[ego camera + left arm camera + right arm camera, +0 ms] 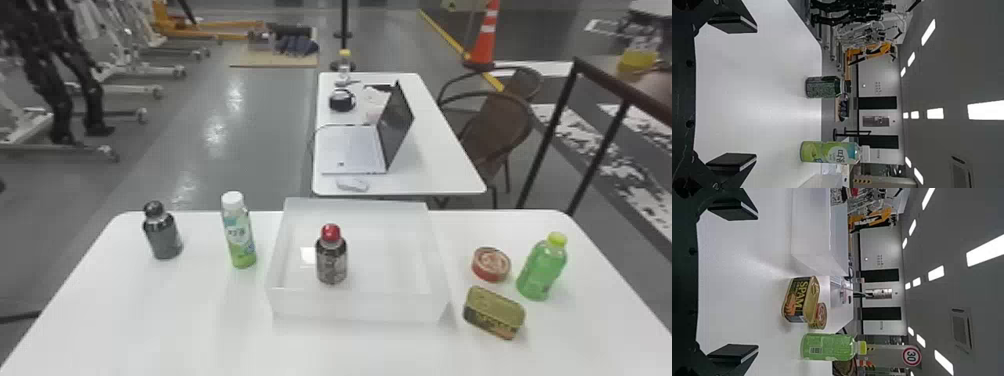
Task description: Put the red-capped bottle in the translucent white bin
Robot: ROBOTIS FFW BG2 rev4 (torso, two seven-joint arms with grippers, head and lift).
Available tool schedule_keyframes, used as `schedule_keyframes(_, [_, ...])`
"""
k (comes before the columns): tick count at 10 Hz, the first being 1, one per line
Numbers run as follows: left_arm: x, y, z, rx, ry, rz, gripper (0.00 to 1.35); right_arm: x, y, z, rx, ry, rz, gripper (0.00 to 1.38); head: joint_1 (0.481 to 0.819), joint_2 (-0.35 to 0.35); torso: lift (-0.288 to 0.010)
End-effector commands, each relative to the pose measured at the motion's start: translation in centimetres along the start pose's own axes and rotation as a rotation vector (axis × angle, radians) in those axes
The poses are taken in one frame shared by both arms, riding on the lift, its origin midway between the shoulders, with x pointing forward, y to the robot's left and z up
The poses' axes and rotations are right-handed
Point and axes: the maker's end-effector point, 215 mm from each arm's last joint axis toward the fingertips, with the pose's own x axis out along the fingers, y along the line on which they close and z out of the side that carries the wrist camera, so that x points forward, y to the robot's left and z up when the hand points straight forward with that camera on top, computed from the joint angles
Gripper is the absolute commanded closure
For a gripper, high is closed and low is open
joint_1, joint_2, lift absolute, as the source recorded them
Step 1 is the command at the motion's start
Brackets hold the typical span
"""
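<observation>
The red-capped bottle [331, 257], dark with a red cap, stands upright inside the translucent white bin [357, 305], toward its left half. Part of the bin [811, 227] also appears in the right wrist view, with the bottle's red cap [854, 192] beyond its wall. My left gripper [732, 94] is open with nothing between its fingers, facing the dark bottle and the white-capped bottle across the table. My right gripper [734, 282] is open and holds nothing, with the cans and green bottle in front of it.
Left of the bin stand a dark bottle [164, 235] and a white-capped green bottle [240, 235]. On its right are a round red can [491, 265], a rectangular can [494, 312] and a green bottle [542, 270]. A second table [430, 145] with a laptop lies beyond.
</observation>
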Motion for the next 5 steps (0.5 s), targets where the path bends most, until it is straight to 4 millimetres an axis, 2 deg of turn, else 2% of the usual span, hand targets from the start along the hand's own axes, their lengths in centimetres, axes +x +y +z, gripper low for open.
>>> schedule_keyframes(1, [-0.03, -0.18, -0.04, -0.008, 0.0, 0.002, 0.15, 0.0, 0.02, 0.1, -0.003, -0.003, -0.001, 0.11, 0.549, 0.0, -0.1])
schedule_keyframes(5, [0.18, -0.29, -0.09, -0.027, -0.005, 0.006, 0.15, 0.13, 0.02, 0.15, -0.007, -0.006, -0.001, 0.11, 0.549, 0.0, -0.1])
